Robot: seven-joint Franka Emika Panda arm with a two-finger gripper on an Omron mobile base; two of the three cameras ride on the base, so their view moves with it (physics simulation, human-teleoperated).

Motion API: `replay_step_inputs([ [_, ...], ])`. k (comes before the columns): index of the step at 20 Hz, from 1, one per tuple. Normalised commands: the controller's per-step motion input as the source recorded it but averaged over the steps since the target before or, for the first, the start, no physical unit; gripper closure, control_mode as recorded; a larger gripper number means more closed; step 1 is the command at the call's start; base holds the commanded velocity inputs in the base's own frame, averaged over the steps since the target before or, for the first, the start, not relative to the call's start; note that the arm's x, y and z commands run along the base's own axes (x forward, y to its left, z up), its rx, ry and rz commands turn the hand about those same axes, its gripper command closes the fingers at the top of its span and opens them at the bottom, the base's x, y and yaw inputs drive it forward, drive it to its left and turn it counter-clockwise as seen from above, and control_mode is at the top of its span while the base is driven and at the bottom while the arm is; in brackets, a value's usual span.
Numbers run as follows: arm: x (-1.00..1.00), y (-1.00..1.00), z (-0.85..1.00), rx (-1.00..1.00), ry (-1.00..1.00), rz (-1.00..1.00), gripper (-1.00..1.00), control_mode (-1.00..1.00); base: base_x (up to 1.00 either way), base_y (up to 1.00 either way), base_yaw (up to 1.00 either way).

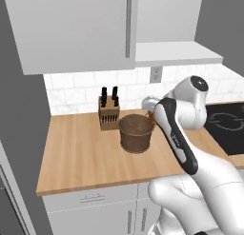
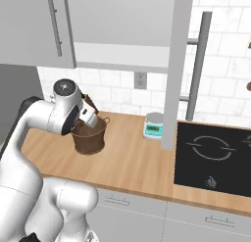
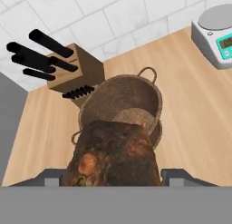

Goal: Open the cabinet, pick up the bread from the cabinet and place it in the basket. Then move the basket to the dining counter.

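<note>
The bread sits big and dark at the bottom of the hand view, wedged between the jaws of the gripper, which stand wide around the loaf, so it looks held rather than loose. Straight ahead of it along the hand's line of sight lies the mouth of the basket, woven floor showing, loop handle on the far rim. That's the relation that matters: loaf above and slightly toward the camera side of the opening, not yet inside. The basket stands on the wood worktop just beside the knife block. From the base views the arm folds at the elbow, wrist tipped down over the basket's rim. The cabinet door hangs open, with the scale beyond.
</note>
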Motion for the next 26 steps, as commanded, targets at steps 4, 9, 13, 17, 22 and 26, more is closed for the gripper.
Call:
replay_step_inputs([
  [4, 0.3, 0.02, -0.34, 0.0, 0.02, 0.0, 1.0, -1.0, 0.0, 0.0, 0.0],
  [9, 0.26, 0.0, -0.32, 0.0, 0.07, 0.0, 1.0, -1.0, 0.0, 0.0, 0.0],
  [13, 0.23, 0.04, -0.24, -0.02, 0.02, 0.0, 1.0, -1.0, 0.0, 0.0, 0.0],
  [17, 0.27, 0.04, -0.15, -0.02, 0.0, 0.0, 1.0, -1.0, 0.0, 0.0, 0.0],
  [22, 0.33, 0.07, -0.23, 0.0, 0.02, 0.0, 1.0, -1.0, 0.0, 0.0, 0.0],
  [26, 0.32, 0.07, -0.28, 0.0, 0.03, 0.0, 1.0, -1.0, 0.0, 0.0, 0.0],
])
